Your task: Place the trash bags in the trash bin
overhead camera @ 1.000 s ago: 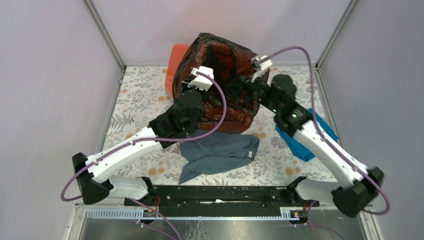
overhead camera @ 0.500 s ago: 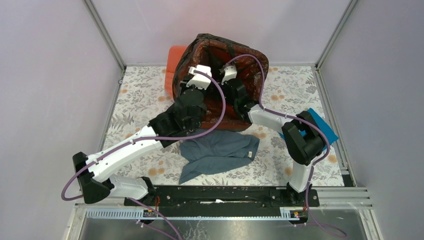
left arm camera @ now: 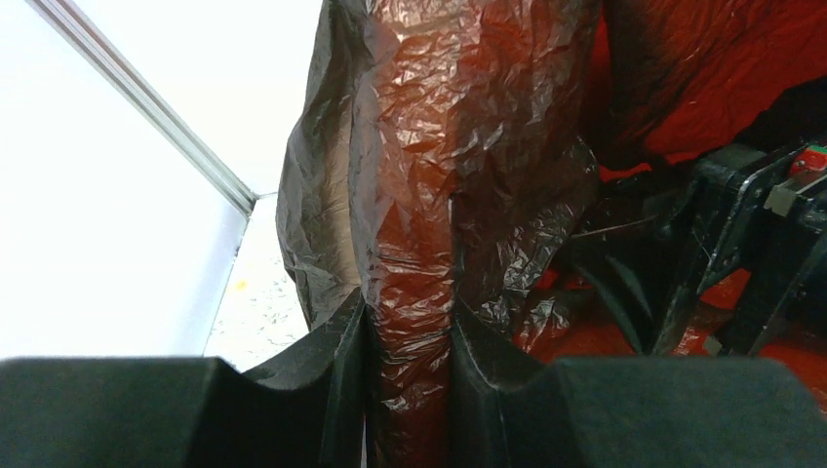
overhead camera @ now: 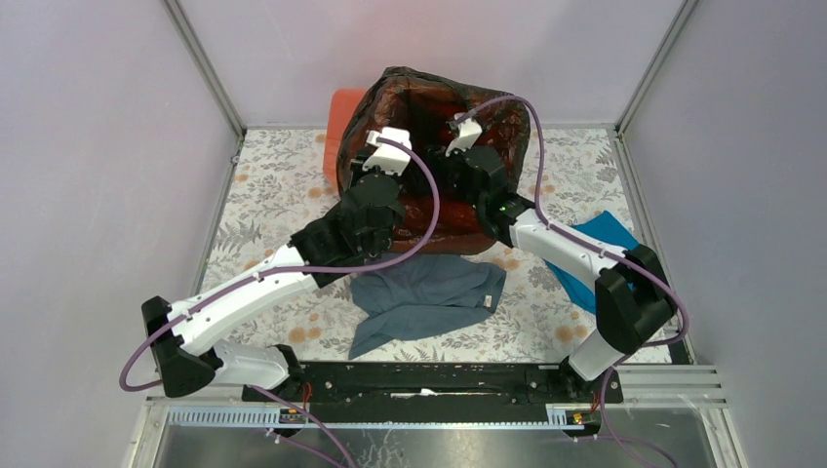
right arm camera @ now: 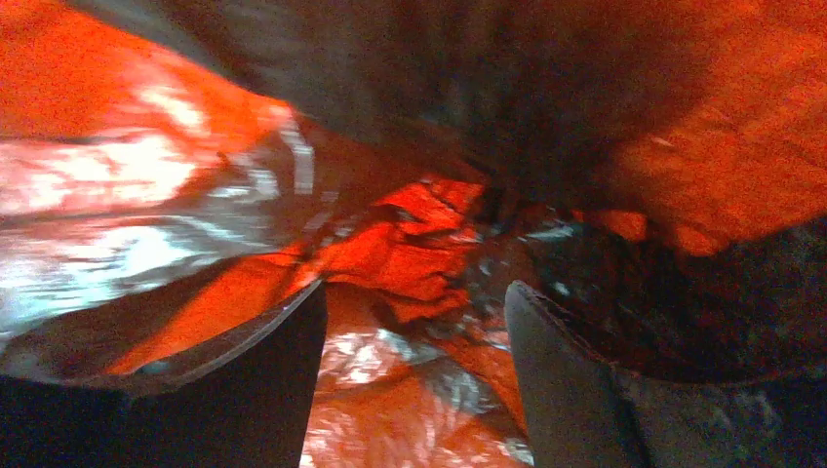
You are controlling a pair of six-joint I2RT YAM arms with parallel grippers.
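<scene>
**A:** Where is the trash bag (overhead camera: 414,88)?

**B:** On the trash bin (overhead camera: 341,112). The orange bin sits at the far side of the floral table cover (overhead camera: 273,185), with its mouth turned towards the arms. The crinkled black film is draped over it, so most of the bin looks brownish-red. Only one bare orange corner shows, on the left.

**A:** And the left gripper (left arm camera: 408,322)?

**B:** It is clamped on the bag. In the left wrist view its two dark fingers (left arm camera: 332,370) pinch an upright fold of the glossy plastic between them — there could be bin wall inside that fold, but I can't tell. From above, that arm reaches to the near left part of the mouth.

**A:** Right gripper (right arm camera: 414,322)?

**B:** The jaws are spread and nothing is held. The right wrist view is blurry, but its fingers (right arm camera: 263,390) stand apart. Ahead of them is crumpled film, shiny in places and glowing orange. From above, that arm reaches over the near right rim into the bin's mouth, and its black hardware shows at the right edge of the left wrist view.

**A:** Anything else on the table?

**B:** A rumpled grey cloth (overhead camera: 429,297) lies just in front of the bin, between the two arms. A blue cloth (overhead camera: 610,232) lies to the right, partly under the right arm.
</scene>
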